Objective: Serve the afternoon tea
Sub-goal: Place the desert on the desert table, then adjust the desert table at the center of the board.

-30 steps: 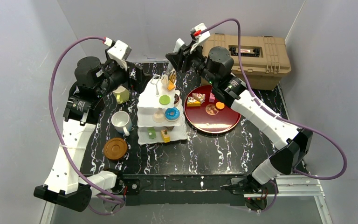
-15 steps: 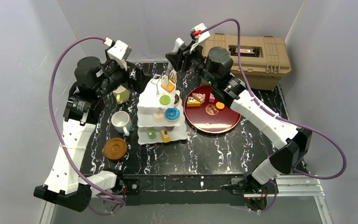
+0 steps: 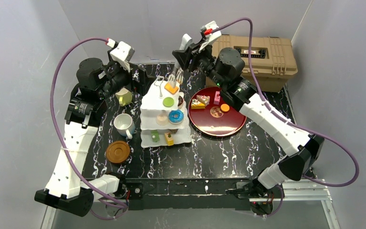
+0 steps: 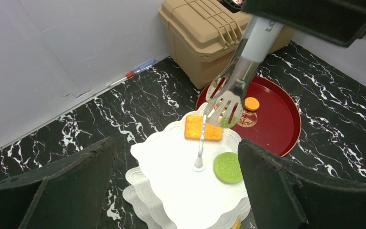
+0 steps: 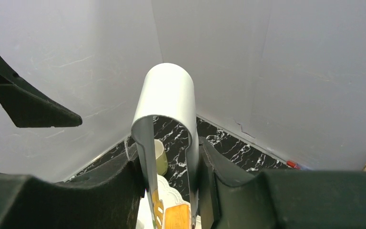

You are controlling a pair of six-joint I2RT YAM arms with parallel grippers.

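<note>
Rt gripper [image 5: 169, 176] has risen, clamped on shiny steel tongs [image 4: 233, 81]; tips now just above square orange biscuit [image 4: 203, 128], flat on top tier of scalloped white stand [image 3: 148, 114]. Lower tiers partly hidden. Glossy red tray [image 3: 224, 125] at stand's 3 o'clock. Lt gripper [image 4: 176, 181] gapes wide, empty.

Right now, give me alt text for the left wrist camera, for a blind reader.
From the upper right, metal tongs reach in, tips at an orange square biscuit on the top tier of the white cake stand, beside a round green cookie. Behind sit a red tray and tan case.
</note>
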